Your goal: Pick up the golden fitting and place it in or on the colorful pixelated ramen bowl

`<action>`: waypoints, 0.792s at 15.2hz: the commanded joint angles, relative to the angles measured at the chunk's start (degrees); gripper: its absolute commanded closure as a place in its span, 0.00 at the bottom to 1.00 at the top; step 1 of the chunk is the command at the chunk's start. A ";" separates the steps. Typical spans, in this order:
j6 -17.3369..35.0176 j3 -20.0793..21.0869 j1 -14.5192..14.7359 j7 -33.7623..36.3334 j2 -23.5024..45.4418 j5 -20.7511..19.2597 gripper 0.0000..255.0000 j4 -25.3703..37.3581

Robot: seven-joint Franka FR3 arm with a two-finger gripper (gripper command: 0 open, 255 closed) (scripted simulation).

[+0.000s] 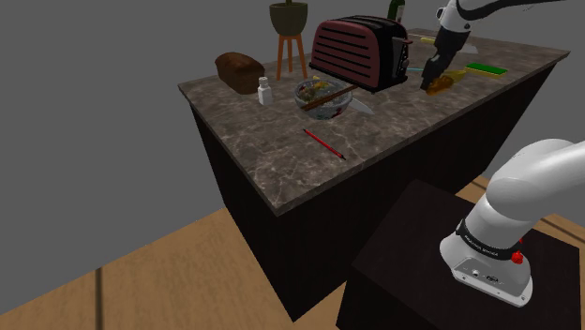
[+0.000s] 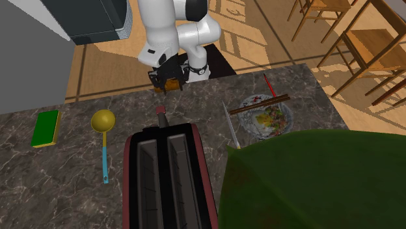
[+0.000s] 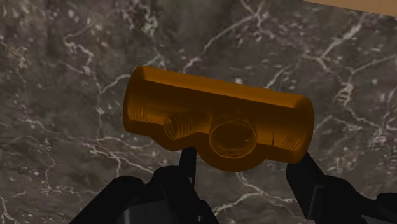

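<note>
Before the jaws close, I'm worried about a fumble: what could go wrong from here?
The golden T-shaped fitting is rounded, with threaded stubs; the open jaws straddle its middle, so it might roll or twist as they close. The dark red toaster stands close to the way to the multicoloured round bowl; a low carry could clip it. Brown chopsticks lie across that bowl and might deflect the drop.

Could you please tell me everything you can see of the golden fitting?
The golden fitting is an amber-gold pipe piece: a short tube with a small threaded stub and a round port on its side. It lies on the dark marbled counter, near its edge, with the open tool straddling its port, not yet clasping.
</note>
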 commanded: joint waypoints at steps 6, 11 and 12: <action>-5.19 0.75 0.46 -0.30 0.66 0.84 1.00 5.84; -8.80 1.24 0.77 -0.49 1.37 1.38 1.00 10.15; -9.52 1.33 0.84 -0.54 1.54 1.49 1.00 11.04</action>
